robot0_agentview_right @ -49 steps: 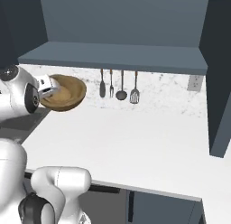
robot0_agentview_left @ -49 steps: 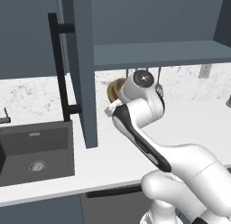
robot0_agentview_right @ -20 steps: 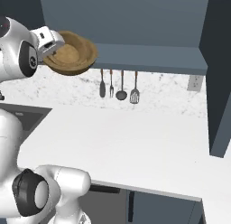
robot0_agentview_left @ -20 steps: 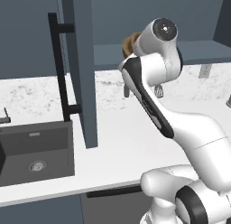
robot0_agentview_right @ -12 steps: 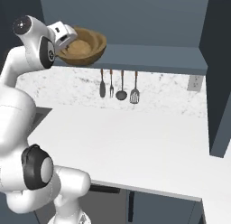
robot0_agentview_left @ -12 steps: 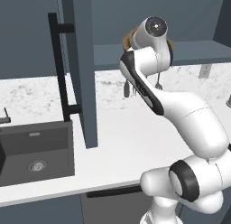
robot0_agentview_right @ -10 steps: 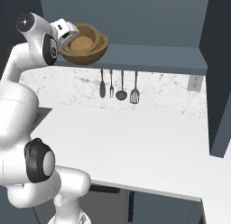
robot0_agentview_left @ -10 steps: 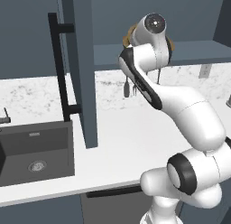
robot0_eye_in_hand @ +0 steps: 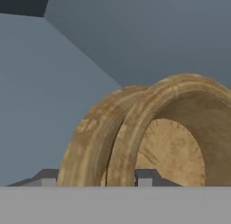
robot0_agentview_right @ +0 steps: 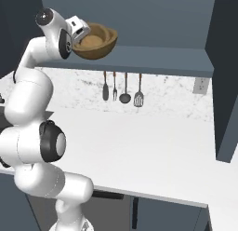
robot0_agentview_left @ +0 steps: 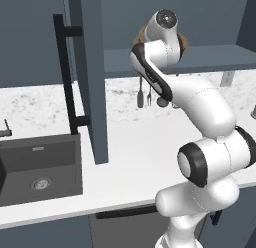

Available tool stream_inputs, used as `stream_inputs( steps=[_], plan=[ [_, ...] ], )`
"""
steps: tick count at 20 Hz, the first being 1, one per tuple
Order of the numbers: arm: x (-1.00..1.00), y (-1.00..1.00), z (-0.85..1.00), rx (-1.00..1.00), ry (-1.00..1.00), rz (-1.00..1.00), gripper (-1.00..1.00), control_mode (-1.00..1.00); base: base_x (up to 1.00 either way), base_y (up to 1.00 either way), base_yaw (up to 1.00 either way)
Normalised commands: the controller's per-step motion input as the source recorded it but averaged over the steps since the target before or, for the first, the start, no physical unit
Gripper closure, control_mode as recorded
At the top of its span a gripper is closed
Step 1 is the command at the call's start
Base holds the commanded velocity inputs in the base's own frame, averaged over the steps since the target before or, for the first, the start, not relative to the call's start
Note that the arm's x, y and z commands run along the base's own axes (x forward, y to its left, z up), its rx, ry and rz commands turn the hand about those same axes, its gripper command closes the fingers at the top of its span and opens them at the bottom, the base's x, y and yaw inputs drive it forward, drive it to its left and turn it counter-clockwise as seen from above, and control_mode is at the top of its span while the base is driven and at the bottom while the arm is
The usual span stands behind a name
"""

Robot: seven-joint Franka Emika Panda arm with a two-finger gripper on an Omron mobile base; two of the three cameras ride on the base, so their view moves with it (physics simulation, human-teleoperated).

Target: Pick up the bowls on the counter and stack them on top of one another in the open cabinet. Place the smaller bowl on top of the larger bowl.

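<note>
A: What does the room look like?

B: A white, grey-speckled bench (robot0_agentview_left: pixel 130 157) runs along the wall, with a dark sink (robot0_agentview_left: pixel 37 167) set into it on the left. Above hangs the slate blue-grey open cabinet (robot0_agentview_right: pixel 139 53); its flat shelf is bare to the right of the bowls. Its door (robot0_agentview_left: pixel 90 77) stands swung outward, carrying a long black bar handle (robot0_agentview_left: pixel 67 77). Four utensils (robot0_agentview_right: pixel 122 88) hang on the backsplash under the shelf, and a wall outlet (robot0_agentview_right: pixel 201 85) sits further right.

A: And the arm?

B: It rises from the base, bends back, and reaches high, so the gripper (robot0_agentview_right: pixel 81 33) is at the level of the shelf's left end, aimed into the cabinet.

A: Is the gripper holding something?

B: Yes, two brown wooden bowls, one nested in the other. The gripper's fingers pinch their rims on the side nearer the arm, part-way apart with the walls of the bowls between them.

A: Which bowls?

B: The larger and the smaller one.

A: Where are they, and how do they sit?

B: At the cabinet's left end, over the shelf's front edge. Whether the lower one's base touches the shelf I cannot tell. In the right base view they are close to upright, mouths upward and tipped slightly toward the arm. In the hand view the thick rims curve across the frame with the grained inside showing.
</note>
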Motion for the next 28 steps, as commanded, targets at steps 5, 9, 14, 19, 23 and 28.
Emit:
stream_inputs(
  steps=[5,9,14,19,23,28],
  plan=[
    [-0.23,-0.01,-0.08,0.00,-0.01,0.02,-1.00,-1.00,0.00,0.00,0.00],
    [-0.96,-0.01,-0.03,0.00,-0.06,0.00,-1.00,-1.00,0.00,0.00,0.00],
    [-1.00,0.00,-0.09,0.00,-0.08,0.00,-1.00,-1.00,0.00,0.00,0.00],
    [-1.00,0.00,-0.45,0.00,0.00,0.00,-1.00,-1.00,0.00,0.00,0.00],
    [-1.00,0.00,-0.71,0.00,0.07,-0.02,-1.00,-1.00,0.00,0.00,0.00],
    [-0.86,0.00,-0.94,0.00,0.15,-0.02,-1.00,-1.00,0.00,0.00,0.00]
  ],
)
